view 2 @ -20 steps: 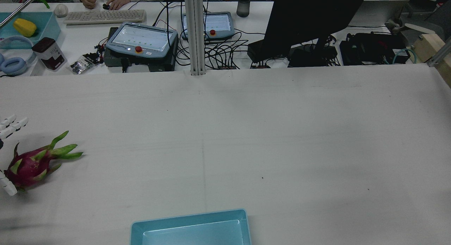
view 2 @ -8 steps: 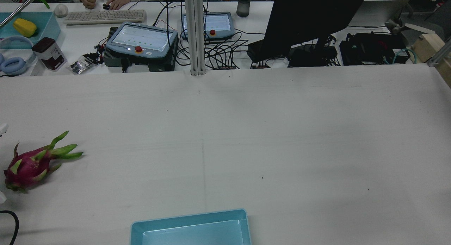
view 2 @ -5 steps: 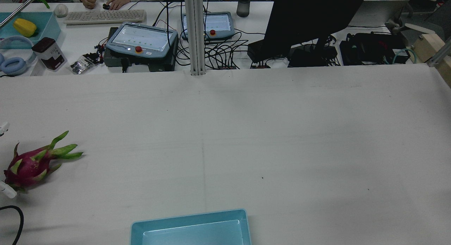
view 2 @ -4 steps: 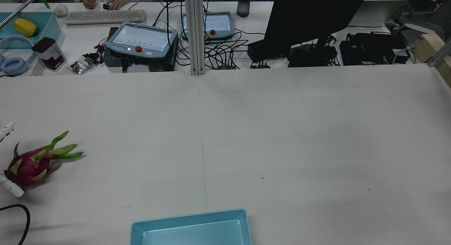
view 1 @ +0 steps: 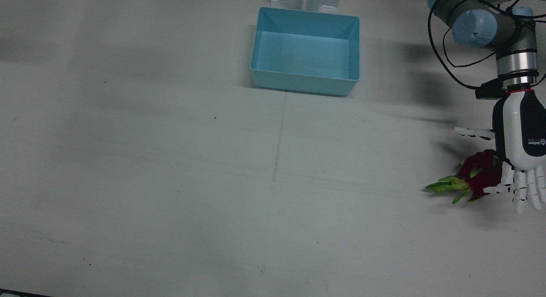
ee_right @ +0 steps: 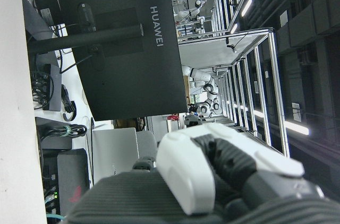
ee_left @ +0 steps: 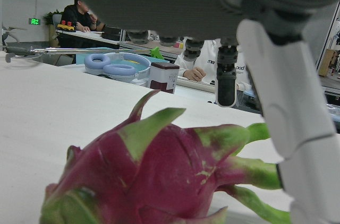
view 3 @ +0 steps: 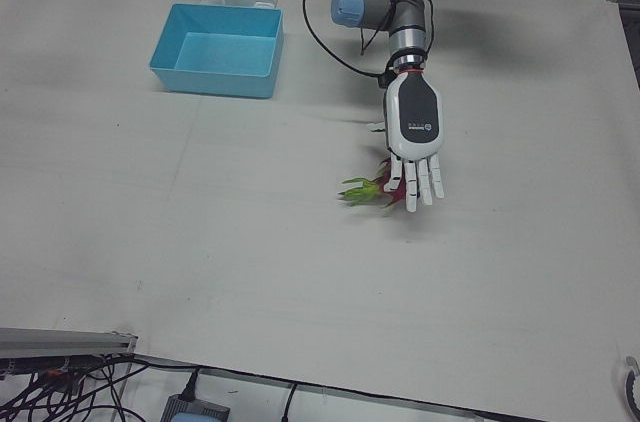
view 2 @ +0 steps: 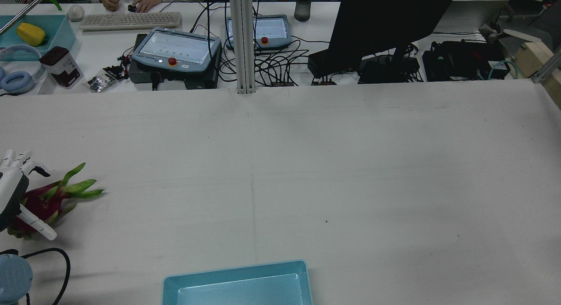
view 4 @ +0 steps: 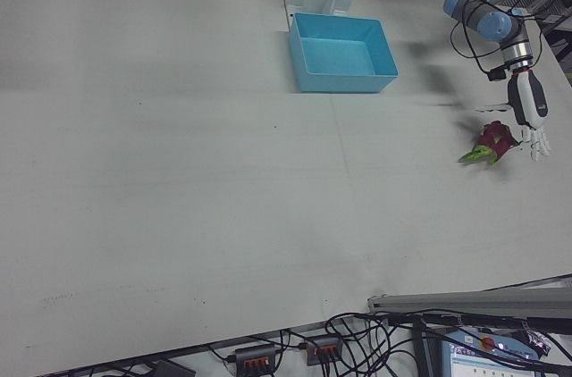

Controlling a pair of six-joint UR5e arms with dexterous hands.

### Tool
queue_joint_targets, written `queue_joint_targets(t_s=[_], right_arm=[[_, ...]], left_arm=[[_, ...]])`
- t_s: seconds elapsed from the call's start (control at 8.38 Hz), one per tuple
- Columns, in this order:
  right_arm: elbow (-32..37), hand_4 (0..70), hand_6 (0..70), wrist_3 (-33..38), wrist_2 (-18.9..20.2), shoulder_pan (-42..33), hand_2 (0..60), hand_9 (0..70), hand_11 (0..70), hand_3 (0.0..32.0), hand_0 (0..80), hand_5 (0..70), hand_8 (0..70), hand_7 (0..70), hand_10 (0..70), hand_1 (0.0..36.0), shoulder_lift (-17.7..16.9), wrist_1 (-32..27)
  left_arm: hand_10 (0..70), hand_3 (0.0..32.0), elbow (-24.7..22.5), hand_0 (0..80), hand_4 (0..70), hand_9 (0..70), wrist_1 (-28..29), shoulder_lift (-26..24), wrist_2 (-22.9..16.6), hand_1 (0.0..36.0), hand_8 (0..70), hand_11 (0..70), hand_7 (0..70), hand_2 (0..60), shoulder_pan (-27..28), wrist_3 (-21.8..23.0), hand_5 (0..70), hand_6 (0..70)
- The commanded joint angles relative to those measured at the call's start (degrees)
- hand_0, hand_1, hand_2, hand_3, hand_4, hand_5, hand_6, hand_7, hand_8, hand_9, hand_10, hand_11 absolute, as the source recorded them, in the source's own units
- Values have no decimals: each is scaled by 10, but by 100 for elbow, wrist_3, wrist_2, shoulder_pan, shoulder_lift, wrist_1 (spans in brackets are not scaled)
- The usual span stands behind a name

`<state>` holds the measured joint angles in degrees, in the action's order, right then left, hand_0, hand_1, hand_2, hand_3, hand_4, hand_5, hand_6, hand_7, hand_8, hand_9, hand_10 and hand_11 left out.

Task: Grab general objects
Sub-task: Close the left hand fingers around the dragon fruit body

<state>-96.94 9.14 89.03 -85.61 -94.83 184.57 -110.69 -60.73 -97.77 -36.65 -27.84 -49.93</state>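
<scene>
Front view: dragon fruit (view 1: 477, 174) lies on table (view 1: 170, 181), well apart from blue bin (view 1: 305, 51). We hold left hand (view 1: 521, 152) low beside it, prob. to grasp it from the side.
Rear view: left hand fingers (view 2: 37, 225) spread, straddling fruit; nothing gripped. Contact: can't tell.
Left-front view: fingers extended past fruit.
Left hand view: fruit fills frame near palm, fingers unclosed.
Right hand view: right hand (ee_right: 212, 181) off-table; finger state unclear.
</scene>
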Motion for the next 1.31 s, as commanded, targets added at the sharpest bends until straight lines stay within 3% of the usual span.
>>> queue_joint_targets(t_s=[0.0, 0.24, 0.36, 0.48, 0.6, 1.19], right_arm=[[0, 0, 0, 0, 0, 0, 0, 0, 0, 0, 0, 0, 0, 0, 0, 0, 0, 0], [0, 0, 0, 0, 0, 0, 0, 0, 0, 0, 0, 0, 0, 0, 0, 0, 0, 0], [0, 0, 0, 0, 0, 0, 0, 0, 0, 0, 0, 0, 0, 0, 0, 0, 0, 0], [0, 0, 0, 0, 0, 0, 0, 0, 0, 0, 0, 0, 0, 0, 0, 0, 0, 0], [0, 0, 0, 0, 0, 0, 0, 0, 0, 0, 0, 0, 0, 0, 0, 0, 0, 0], [0, 0, 0, 0, 0, 0, 0, 0, 0, 0, 0, 0, 0, 0, 0, 0, 0, 0]], left_arm=[[26, 0, 512, 468, 0, 12, 61, -198, 35, 116, 0, 50, 130, 23, -2, 10, 700, 9], [29, 12, 627, 466, 0, 8, 149, -189, 105, 119, 0, 55, 114, 28, -28, 19, 700, 3], [19, 214, 697, 468, 3, 3, 245, -189, 114, 120, 0, 42, 86, 24, -29, 36, 3, 0], [12, 262, 776, 464, 0, 0, 350, -189, 184, 115, 0, 30, 19, 18, -29, 62, 0, 0], [16, 268, 864, 462, 0, 0, 412, -189, 228, 113, 0, 37, 0, 22, -29, 63, 0, 0], [22, 248, 1217, 471, 0, 0, 668, -189, 202, 137, 0, 48, 15, 56, -37, 54, 0, 0]])
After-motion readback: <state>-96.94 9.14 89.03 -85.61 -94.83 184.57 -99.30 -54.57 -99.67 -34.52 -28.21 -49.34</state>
